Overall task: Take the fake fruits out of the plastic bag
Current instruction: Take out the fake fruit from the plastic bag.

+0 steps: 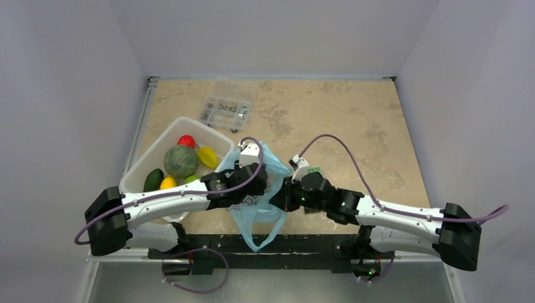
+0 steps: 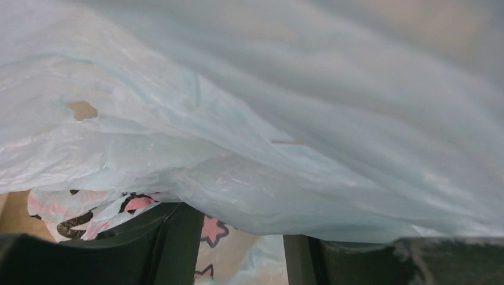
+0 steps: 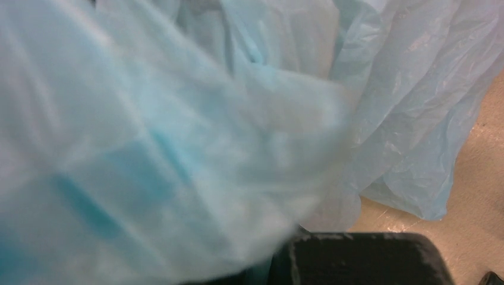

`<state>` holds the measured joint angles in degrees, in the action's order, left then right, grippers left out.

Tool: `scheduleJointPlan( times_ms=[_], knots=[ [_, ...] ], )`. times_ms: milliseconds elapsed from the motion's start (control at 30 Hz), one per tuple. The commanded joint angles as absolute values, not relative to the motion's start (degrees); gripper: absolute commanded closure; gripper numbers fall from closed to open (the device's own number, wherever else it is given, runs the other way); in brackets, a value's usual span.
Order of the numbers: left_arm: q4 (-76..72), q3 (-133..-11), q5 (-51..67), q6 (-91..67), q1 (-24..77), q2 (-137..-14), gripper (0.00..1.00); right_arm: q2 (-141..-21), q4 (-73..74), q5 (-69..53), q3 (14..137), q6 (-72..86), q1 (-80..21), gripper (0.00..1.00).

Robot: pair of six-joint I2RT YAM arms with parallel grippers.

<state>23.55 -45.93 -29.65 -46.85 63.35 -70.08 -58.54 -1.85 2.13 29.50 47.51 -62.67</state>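
Observation:
The light-blue plastic bag [image 1: 257, 214] lies crumpled near the front edge between my two arms, one loop handle hanging toward the bases. My left gripper [image 1: 257, 184] reaches into it from the left. In the left wrist view its two dark fingers [image 2: 166, 243] stand apart, their tips hidden under the draped bag film [image 2: 267, 136], with star print showing in the gap. My right gripper [image 1: 281, 197] is shut on the bag's right side, and bunched film [image 3: 178, 148] covers all but one finger [image 3: 362, 258]. No fake fruits show inside the bag.
A white mesh basket [image 1: 158, 135] at the left holds several toy fruits: a red one [image 1: 186, 140], a large green one [image 1: 181, 161], a yellow one [image 1: 207, 156]. A clear compartment box [image 1: 227, 107] stands at the back. Grey walls close in three sides.

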Motion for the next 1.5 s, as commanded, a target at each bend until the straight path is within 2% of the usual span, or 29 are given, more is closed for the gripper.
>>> scheduleJointPlan(
  times_ms=[0, 67, 233, 300, 400, 467, 567, 700, 833, 1233, 1467],
  knots=[
    [21.84, -51.09, -35.61, -44.24, 61.46, -75.54, 0.5, -57.89, -4.14, 1.25, 28.47, 48.32, -62.94, 1.0],
    [22.15, -52.21, -34.66, -44.21, 59.61, -78.23, 0.45, -57.68, -4.21, 1.2, 28.05, 48.42, -63.01, 1.0],
    [18.78, -54.43, -30.86, -41.3, 55.34, -86.79, 0.18, -57.04, -4.68, 0.97, 27.02, 48.29, -62.99, 1.0],
    [19.75, -57.41, -29.57, -39.66, 54.06, -91.24, 0.16, -57.19, -4.66, 0.93, 26.88, 48.3, -63.03, 1.0],
    [20.71, -60.92, -27.78, -38.91, 53.13, -97.11, 0.19, -57.14, -4.59, 1.2, 26.78, 48.25, -62.94, 1.0],
    [20.21, -61.53, -27.11, -38.83, 53.0, -99.45, 0.25, -56.85, -4.12, 1.23, 26.91, 48.17, -62.94, 1.0],
    [20.0, -61.68, -25.28, -38.92, 52.74, -101.35, 0.44, -56.1, -3.44, 1.65, 26.73, 48.23, -62.99, 1.0],
    [21.73, -62.05, -23.31, -38.36, 52.73, -101.29, 0.57, -55.72, -2.28, 2.72, 26.56, 48.17, -62.93, 1.0],
    [23.47, -61.95, -21.26, -36.03, 52.73, -98.54, 0.74, -56.35, -1.97, 3.24, 26.71, 47.93, -62.99, 1.0],
    [24.74, -57.49, -9.9, -34.12, 52.73, -76.28, 0.75, -61.99, -2.39, 5.53, 27.93, 46.6, -63.02, 1.0],
    [27.77, -53.43, -2.93, -36.52, 52.73, -65.74, 0.76, -59.82, 0.56, 10.98, 30.38, 48.35, -63.08, 1.0]
  ],
)
